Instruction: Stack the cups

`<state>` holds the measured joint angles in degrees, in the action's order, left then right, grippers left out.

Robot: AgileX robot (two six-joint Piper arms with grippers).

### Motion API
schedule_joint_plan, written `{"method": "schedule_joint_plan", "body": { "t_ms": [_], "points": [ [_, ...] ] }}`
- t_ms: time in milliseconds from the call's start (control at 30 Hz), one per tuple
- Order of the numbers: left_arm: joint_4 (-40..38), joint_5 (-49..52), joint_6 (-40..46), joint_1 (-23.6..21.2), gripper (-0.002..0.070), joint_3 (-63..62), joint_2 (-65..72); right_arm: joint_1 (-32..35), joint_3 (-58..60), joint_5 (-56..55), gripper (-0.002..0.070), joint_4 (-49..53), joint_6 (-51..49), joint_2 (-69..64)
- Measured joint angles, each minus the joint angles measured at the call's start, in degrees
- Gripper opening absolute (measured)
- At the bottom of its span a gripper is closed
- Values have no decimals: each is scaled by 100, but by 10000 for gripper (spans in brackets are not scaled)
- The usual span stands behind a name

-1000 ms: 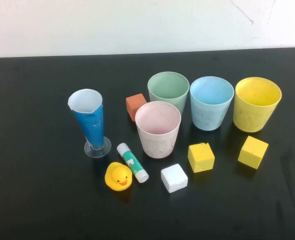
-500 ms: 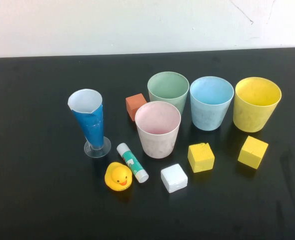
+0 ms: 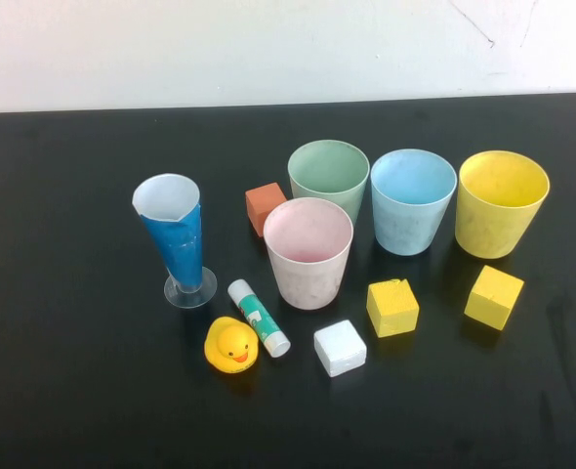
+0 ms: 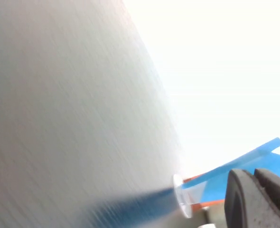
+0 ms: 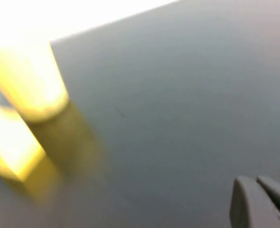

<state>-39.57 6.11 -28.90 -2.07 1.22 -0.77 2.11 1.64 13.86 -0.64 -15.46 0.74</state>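
Note:
Four cups stand upright and apart on the black table point(image 3: 73, 391) in the high view: pale green point(image 3: 328, 176) at the back, pale pink point(image 3: 308, 252) in front of it, light blue point(image 3: 412, 200), and yellow point(image 3: 501, 202) at the right. None sits inside another. Neither arm shows in the high view. My left gripper point(image 4: 254, 190) shows only in the left wrist view, fingertips together and empty, low over the table near the blue cone glass point(image 4: 225, 183). My right gripper point(image 5: 256, 190) shows only in the right wrist view, fingertips together and empty, with the yellow cup point(image 5: 31, 80) some way off.
A tall blue cone glass point(image 3: 176, 239) stands at the left. Around the cups lie an orange-brown cube point(image 3: 265, 207), a glue stick point(image 3: 259, 317), a yellow duck point(image 3: 231, 344), a white cube point(image 3: 340, 347) and two yellow cubes point(image 3: 392, 307) point(image 3: 493, 296). A white wall runs behind the table.

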Motion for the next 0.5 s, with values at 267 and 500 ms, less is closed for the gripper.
{"method": "schedule_joint_plan", "body": {
  "t_ms": [267,500],
  "points": [
    [-151,119,-9,0,-3,0,0,0,0,-373,-3,-574,-551,0],
    [-151,119,67,0,-3,0,0,-211,0,-386,-3,-574,-572,0]
  ]
}}
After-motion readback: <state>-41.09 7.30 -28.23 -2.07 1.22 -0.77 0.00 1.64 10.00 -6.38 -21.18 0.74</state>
